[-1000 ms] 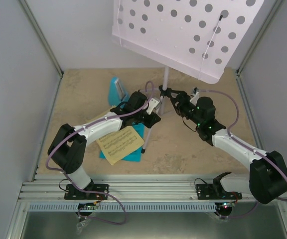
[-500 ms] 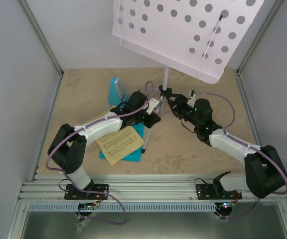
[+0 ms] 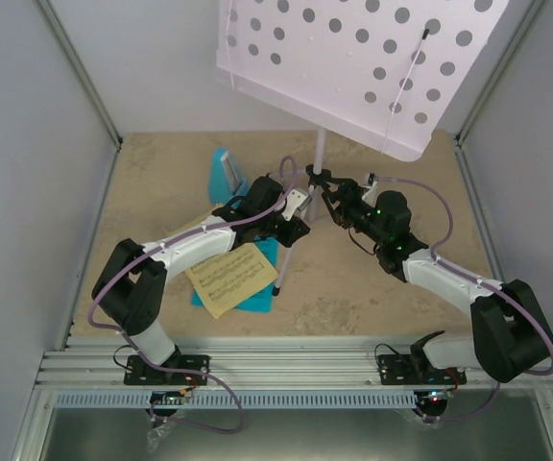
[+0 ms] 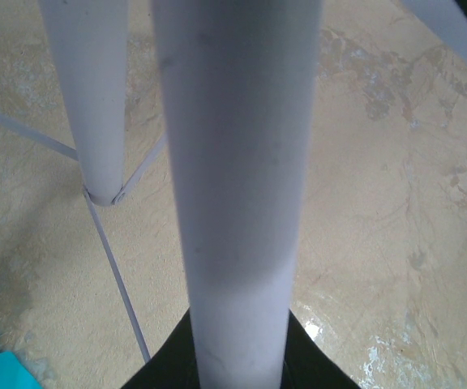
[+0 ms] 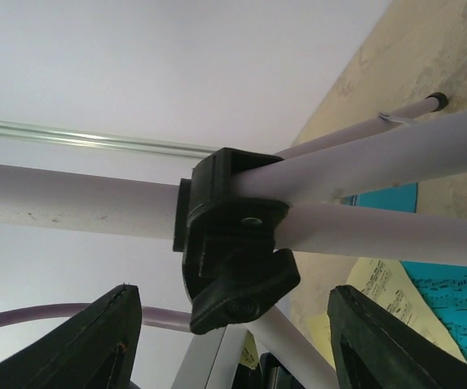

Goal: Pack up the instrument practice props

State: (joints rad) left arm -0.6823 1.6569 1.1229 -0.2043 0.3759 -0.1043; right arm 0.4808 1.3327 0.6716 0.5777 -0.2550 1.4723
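The lilac music stand [image 3: 353, 67] stands upright at the back middle of the worktop [image 3: 152, 192]. The right pincer [image 5: 233, 296] gapes wide on either side of the stand's black collar knob [image 5: 237, 275] — its fingers [image 5: 96, 348] are clear of it and grip nothing. The left pincer [image 3: 291, 219] clasps a stand tube [image 4: 233, 203]. The blue metronome [image 3: 227, 173] stands left of the pole — the yellow sheet [image 3: 224, 279] lies on the cyan sheet [image 3: 255, 300], nearer the arms.
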